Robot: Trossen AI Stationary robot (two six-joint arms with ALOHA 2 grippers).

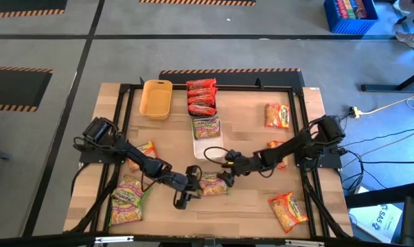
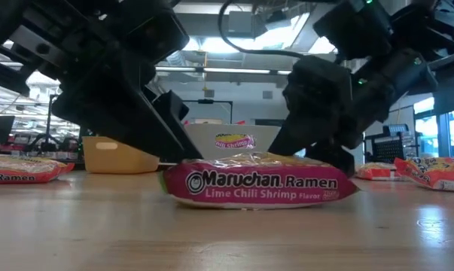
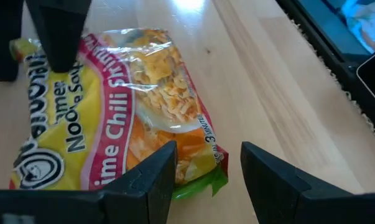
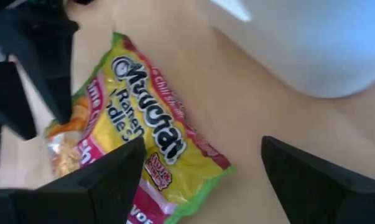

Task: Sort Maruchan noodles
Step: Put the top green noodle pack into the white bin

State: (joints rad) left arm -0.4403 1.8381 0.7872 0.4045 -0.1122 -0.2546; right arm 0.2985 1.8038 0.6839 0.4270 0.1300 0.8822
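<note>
Packet [image 1: 212, 184] of lime chili shrimp noodles lies flat mid-table between both grippers; the low view shows its flavour label. Left gripper [image 1: 182, 200] and right gripper [image 1: 226, 177] stand open, holding nothing.

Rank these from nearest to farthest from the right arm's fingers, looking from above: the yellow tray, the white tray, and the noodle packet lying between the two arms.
1. Noodle packet, right beside the right fingers, near the table's front.
2. White tray, at the table's middle, holding a packet.
3. Yellow tray, at the back left.
</note>
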